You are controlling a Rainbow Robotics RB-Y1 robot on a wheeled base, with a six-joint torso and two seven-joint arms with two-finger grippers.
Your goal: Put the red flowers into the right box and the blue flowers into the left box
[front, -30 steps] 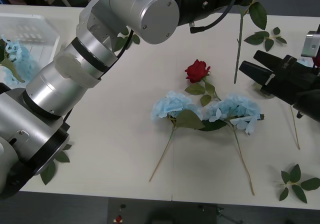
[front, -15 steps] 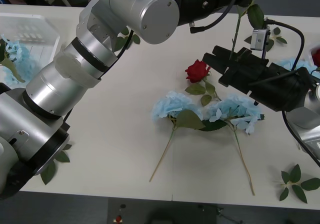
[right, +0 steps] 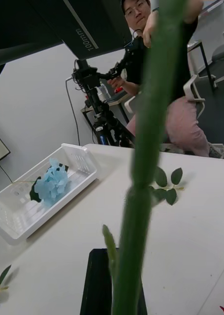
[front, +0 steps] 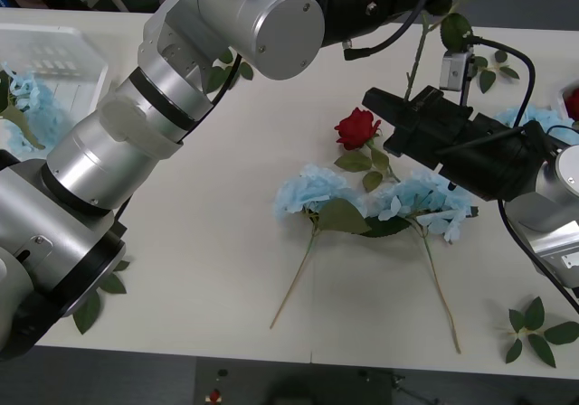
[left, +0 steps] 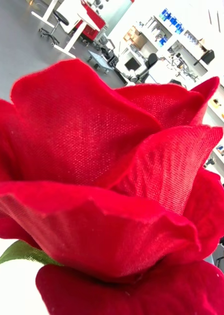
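Left arm [front: 181, 107] holds a rose [left: 107, 197] aloft, its fingers' state unclear; right gripper [front: 384, 120], fingers spread, takes its stem [front: 418, 52]; next, close, then carry right

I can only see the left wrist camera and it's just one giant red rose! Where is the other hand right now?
Observer: The right hand is above the middle of the table, right beside a green stem that hangs down from higher up.
Operator: Ooh! Are any blue flowers in a box?
Observer: Yes, one blue flower lies inside the left box, at the table's far left corner.
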